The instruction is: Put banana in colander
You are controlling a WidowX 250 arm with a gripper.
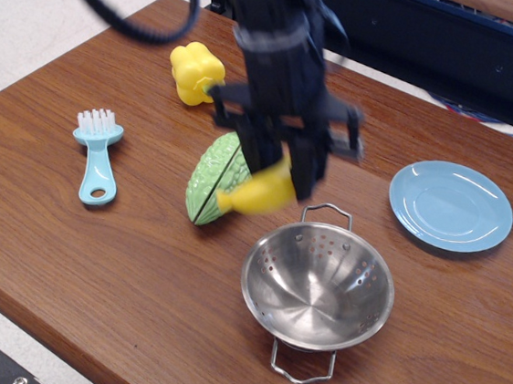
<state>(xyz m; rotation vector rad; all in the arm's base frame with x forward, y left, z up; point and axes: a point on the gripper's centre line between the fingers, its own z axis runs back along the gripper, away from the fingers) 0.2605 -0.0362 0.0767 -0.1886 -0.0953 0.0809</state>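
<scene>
My black gripper [281, 171] is shut on the yellow toy banana [258, 193] and holds it in the air. It hangs just above and left of the far rim of the steel colander [317, 284], in front of the green gourd. The colander stands upright and empty near the table's front edge, with wire loop handles at its front and back. The banana's left tip sticks out below the fingers; its other end is hidden between them.
A green gourd [212, 180] lies left of the colander, partly behind the banana. A yellow bell pepper [196, 73] sits at the back left. A light-blue brush [97, 154] lies at the left. A light-blue plate [451, 205] sits at the right.
</scene>
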